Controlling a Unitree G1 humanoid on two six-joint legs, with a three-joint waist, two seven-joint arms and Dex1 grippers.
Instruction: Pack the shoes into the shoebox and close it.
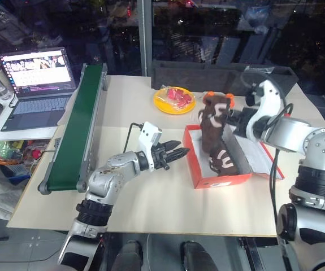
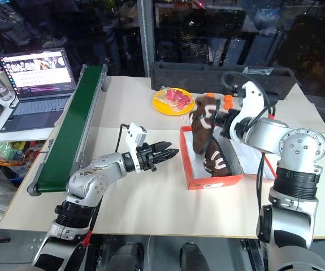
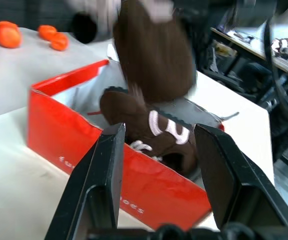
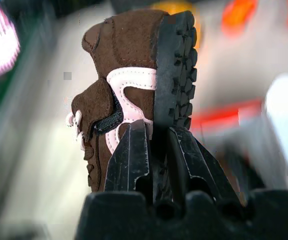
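Note:
The red shoebox [image 1: 221,181] stands open on the table, its white lid [image 1: 263,157] folded out to the right. One brown shoe with white stripes [image 1: 222,158] lies inside it. A second shoe [image 1: 213,114] hangs upright over the box's far end, and my right gripper [image 4: 156,131] is shut on its black sole. The right gripper [image 1: 237,121] comes at that shoe from the right. My left gripper [image 1: 174,152] hovers left of the box, pointing at it, open with nothing between its fingers [image 3: 108,165]. The left wrist view shows the box wall [image 3: 78,145] and both shoes.
A green conveyor belt [image 1: 77,127] runs along the table's left side, with a laptop [image 1: 38,79] beyond it. A yellow plate [image 1: 174,100] of red items sits behind the box. A long dark grey tray [image 1: 207,72] lies at the back, with small orange objects [image 2: 228,100] near it.

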